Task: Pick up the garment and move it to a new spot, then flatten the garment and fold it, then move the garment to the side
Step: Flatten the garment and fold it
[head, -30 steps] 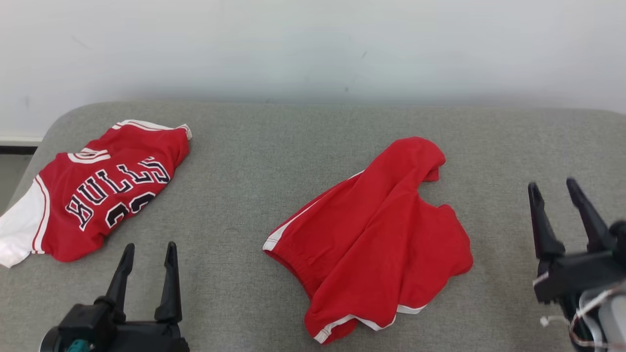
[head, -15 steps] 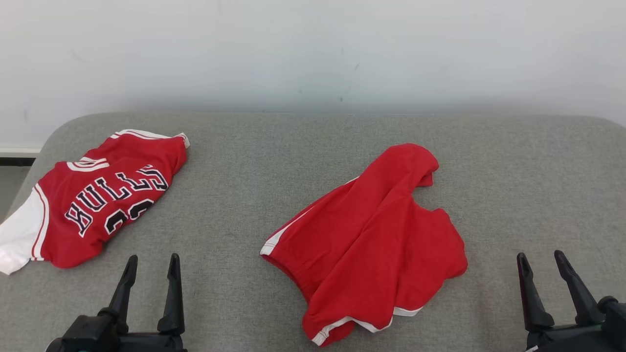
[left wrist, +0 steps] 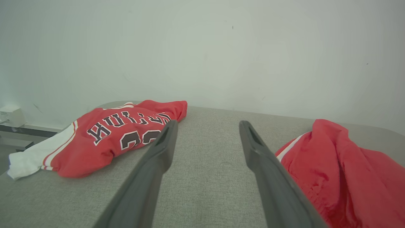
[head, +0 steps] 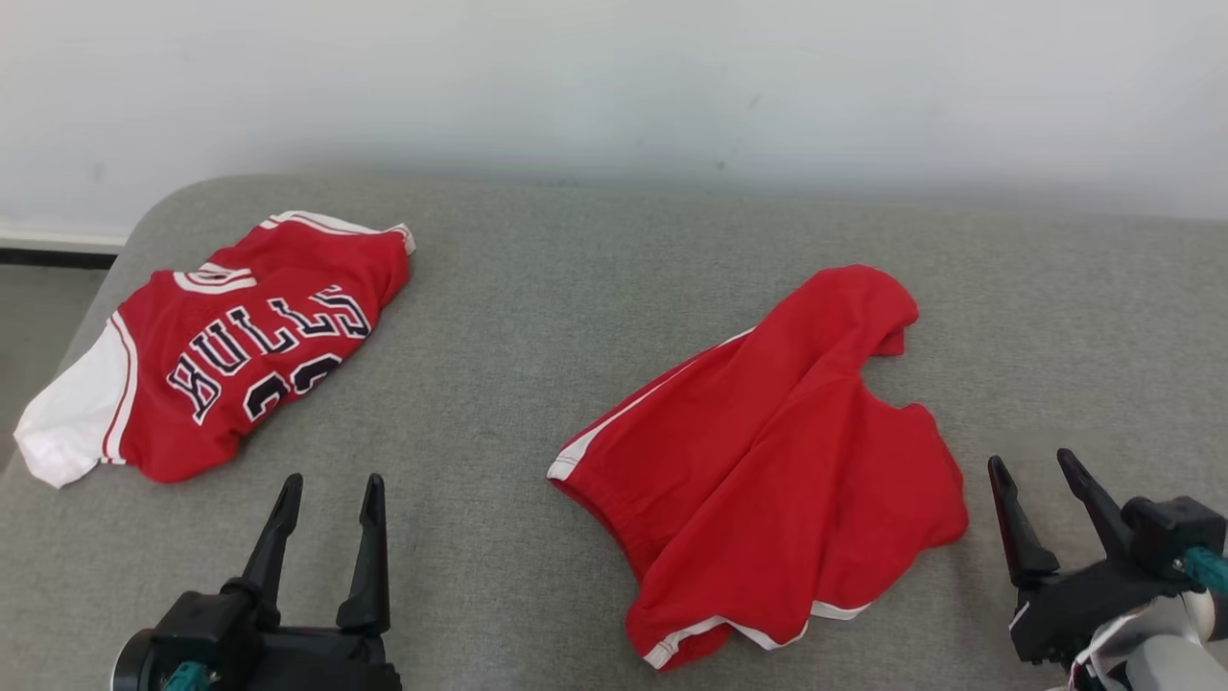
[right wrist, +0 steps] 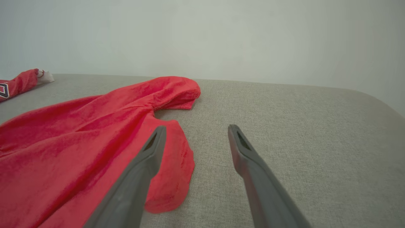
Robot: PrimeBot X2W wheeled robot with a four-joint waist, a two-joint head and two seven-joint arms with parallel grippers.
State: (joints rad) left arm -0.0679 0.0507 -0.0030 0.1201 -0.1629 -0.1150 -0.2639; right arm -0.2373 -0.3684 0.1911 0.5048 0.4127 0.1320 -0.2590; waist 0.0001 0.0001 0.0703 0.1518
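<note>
Head view: shorts inside cushion edges

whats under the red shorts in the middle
The red shorts lie crumpled straight on the grey padded surface, which shows all round them. Nothing pokes out at their edges; what the folds themselves cover cannot be seen.

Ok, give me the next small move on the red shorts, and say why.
Probably bring the right gripper leftward and down onto the right edge of the red shorts. It and the left gripper stand open and empty, the shorts lie crumpled on the grey cushion, and the right gripper is nearest the cloth.
</note>
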